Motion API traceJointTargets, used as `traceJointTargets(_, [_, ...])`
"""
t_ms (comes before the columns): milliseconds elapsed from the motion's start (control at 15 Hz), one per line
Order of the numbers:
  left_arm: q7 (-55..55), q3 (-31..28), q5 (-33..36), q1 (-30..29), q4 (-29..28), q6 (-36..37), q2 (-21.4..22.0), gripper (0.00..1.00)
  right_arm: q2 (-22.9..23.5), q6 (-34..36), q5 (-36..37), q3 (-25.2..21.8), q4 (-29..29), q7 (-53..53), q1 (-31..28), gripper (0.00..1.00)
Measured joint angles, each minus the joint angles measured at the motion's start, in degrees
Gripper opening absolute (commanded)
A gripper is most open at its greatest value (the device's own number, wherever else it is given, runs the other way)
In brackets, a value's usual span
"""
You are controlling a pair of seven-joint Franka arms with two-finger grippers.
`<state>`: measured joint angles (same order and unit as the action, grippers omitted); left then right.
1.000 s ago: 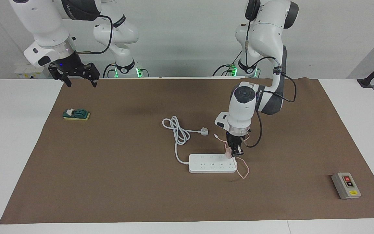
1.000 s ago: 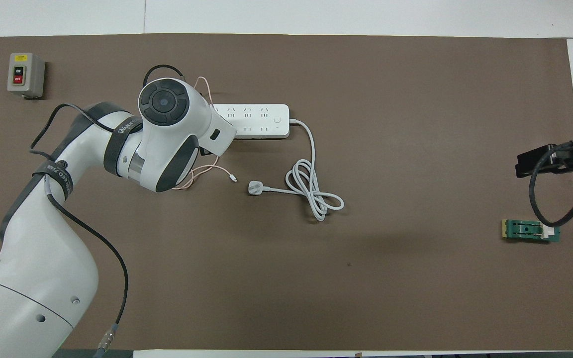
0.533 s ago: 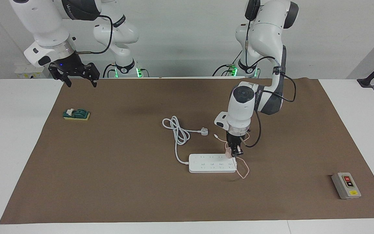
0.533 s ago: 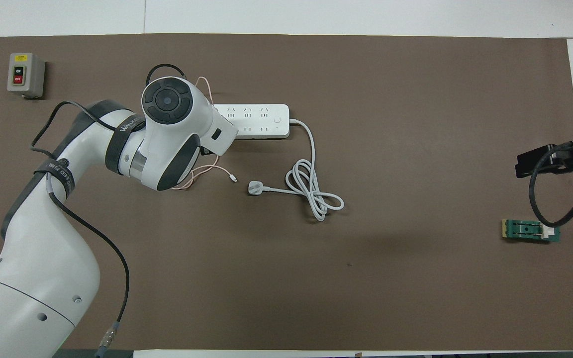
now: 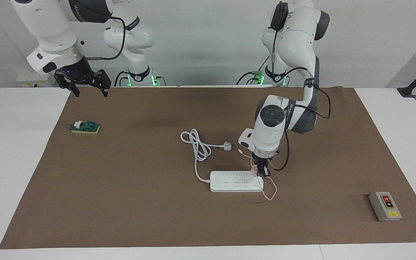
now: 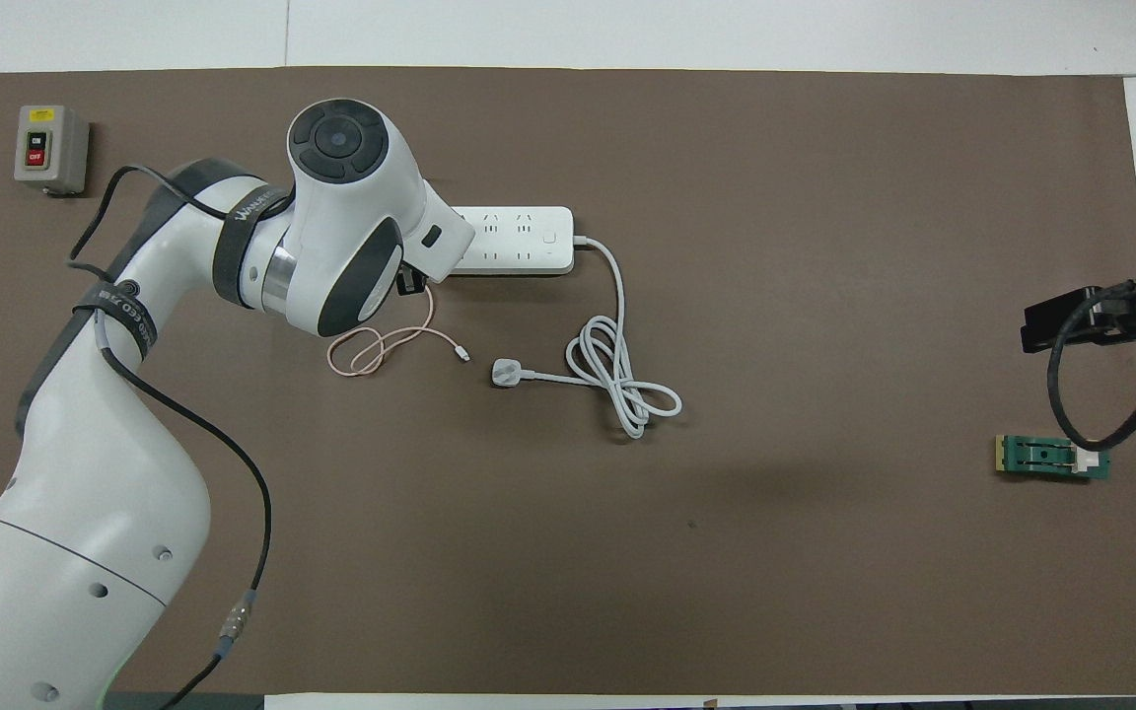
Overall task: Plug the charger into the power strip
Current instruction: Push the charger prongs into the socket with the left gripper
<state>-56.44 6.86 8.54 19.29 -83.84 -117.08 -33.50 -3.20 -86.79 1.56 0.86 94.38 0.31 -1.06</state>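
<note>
The white power strip (image 5: 235, 181) lies flat on the brown mat, and part of it also shows in the overhead view (image 6: 519, 240). My left gripper (image 5: 262, 172) points straight down at the strip's end toward the left arm's end of the table. It is shut on the small pink charger (image 5: 253, 170), which sits at the strip's top face. The charger's thin pink cable (image 5: 269, 191) loops off that end of the strip, and its loose loop (image 6: 381, 345) lies nearer to the robots. In the overhead view the left wrist hides the charger. My right gripper (image 5: 90, 94) waits open in the air.
The strip's thick white cord (image 5: 198, 144) is coiled nearer to the robots and ends in a white three-pin plug (image 5: 226, 146). A grey box with red and black buttons (image 5: 385, 206) stands toward the left arm's end. A green block (image 5: 85, 127) lies toward the right arm's end.
My left gripper still holds the charger at the end of the strip. The wrist has shifted over the strip, uncovering the cable loop. The right arm has not moved.
</note>
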Motion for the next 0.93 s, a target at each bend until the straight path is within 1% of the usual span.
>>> traceJointTargets(200, [-5.0, 0.4, -1.1, -0.6, 2.3, 1.5, -2.2, 0.00, 0.0, 0.0, 0.0, 0.0, 0.0, 0.0, 0.0, 1.00])
traceJointTargets(467, [-11.7, 0.8, -2.2, -1.5, 3.6, 2.2, -3.2, 0.00, 0.0, 0.0, 0.0, 0.0, 0.0, 0.0, 0.0, 1.00])
traceJointTargets(867, [-13.4, 0.8, -3.4, -1.8, 3.6, 2.1, -3.3, 0.00, 0.0, 0.0, 0.0, 0.0, 0.0, 0.0, 0.0, 1.00])
traceJointTargets(933, [-13.4, 0.8, -3.5, -1.8, 3.6, 2.1, -3.3, 0.10, 0.0, 0.0, 0.0, 0.0, 0.0, 0.0, 0.0, 1.00])
